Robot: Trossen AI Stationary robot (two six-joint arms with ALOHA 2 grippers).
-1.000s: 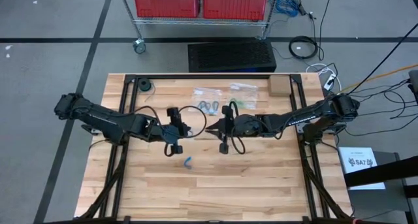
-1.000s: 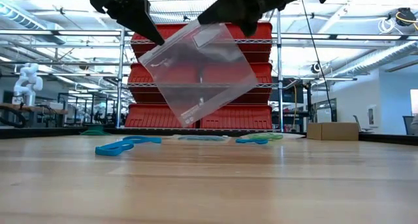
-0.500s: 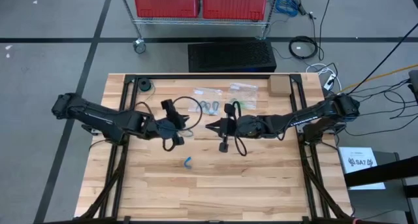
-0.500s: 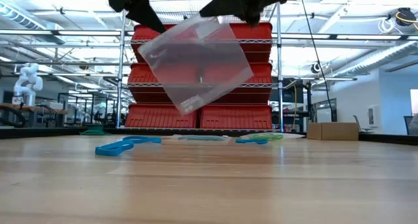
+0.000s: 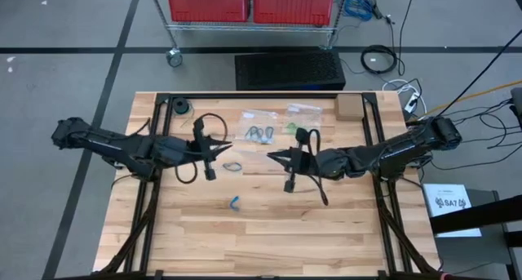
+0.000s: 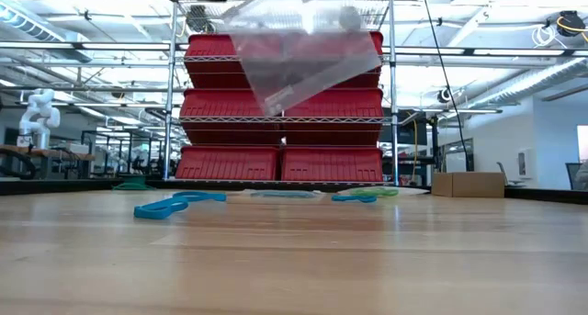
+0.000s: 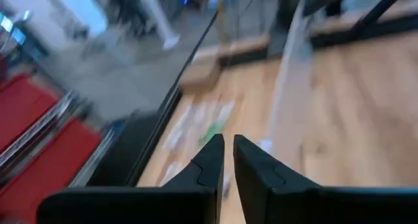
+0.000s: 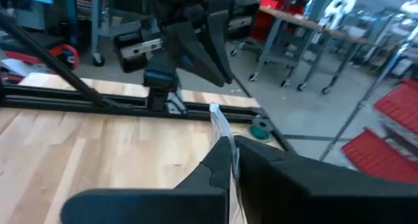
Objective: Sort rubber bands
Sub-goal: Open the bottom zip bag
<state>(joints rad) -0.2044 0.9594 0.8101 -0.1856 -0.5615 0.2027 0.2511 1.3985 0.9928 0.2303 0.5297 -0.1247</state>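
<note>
Your right tool [image 5: 271, 156] is hanging over the middle of the surface [image 5: 342, 223] with its fingers pinched nearly together on the edge of a clear plastic bag [image 6: 299, 44], which the low view shows dangling high off the wood. Your left tool [image 5: 226, 148] is sitting just across from it with fingers almost closed, and I honestly can't tell if it's gripping the bag or just nudging up to it. The rubber bands [image 5: 260, 134] are mostly lying toward the far edge, looking tucked in other clear bags, with one blue band [image 5: 234, 202] lying alone nearer you and well apart from both tools. If you're trying to open the bag mouth, I'd say you're going to want both tools holding opposite lips, pulling apart slowly, since that thin film is probably slipping out of a shallow pinch easily.
</note>
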